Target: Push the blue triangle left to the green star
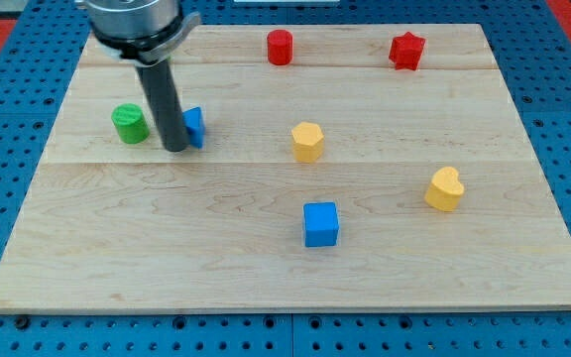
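The blue triangle (195,126) lies on the wooden board at the upper left, partly hidden behind my rod. The green block (129,123), a round cylinder, sits a short way to its left. My tip (175,149) rests on the board between the two, touching or nearly touching the blue triangle's left side and a small gap right of the green block.
A red cylinder (280,47) and a red star (405,51) sit near the board's top. A yellow hexagon (307,141) is at the centre, a blue cube (320,223) below it, a yellow heart (444,188) at the right. The board's left edge (43,169) is close to the green block.
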Controlling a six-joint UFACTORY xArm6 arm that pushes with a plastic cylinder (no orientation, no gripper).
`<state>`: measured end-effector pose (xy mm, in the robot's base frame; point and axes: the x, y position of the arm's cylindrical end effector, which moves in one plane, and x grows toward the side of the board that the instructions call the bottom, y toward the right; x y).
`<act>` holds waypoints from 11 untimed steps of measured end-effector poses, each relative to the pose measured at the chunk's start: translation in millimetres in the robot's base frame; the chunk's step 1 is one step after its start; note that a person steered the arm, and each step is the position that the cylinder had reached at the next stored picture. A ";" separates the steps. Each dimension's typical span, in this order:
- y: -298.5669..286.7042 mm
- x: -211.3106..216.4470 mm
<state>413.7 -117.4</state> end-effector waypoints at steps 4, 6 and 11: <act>3.9 -85.3; -55.0 -43.8; -105.2 -123.5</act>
